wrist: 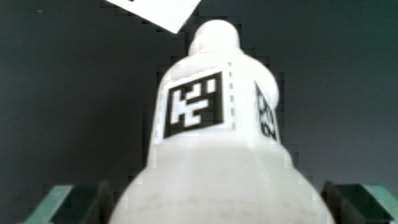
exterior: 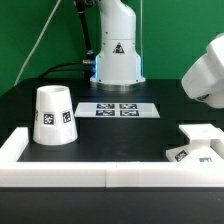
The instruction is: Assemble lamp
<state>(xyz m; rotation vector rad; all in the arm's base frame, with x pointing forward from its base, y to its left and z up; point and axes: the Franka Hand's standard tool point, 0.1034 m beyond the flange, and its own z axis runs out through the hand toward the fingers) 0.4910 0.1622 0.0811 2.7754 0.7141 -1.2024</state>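
Gripping bulb [wrist: 210, 120] | tool [wrist: 199, 205] closed on its wide end | tip pointing away

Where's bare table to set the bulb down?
Widest bare patch: table between shade and base, bordered by the marker board on the far side and the white wall on the near side; the bulb should fit there. A narrower strip lies between marker board and pedestal. Crowded: the exterior view's right corner, around the base.
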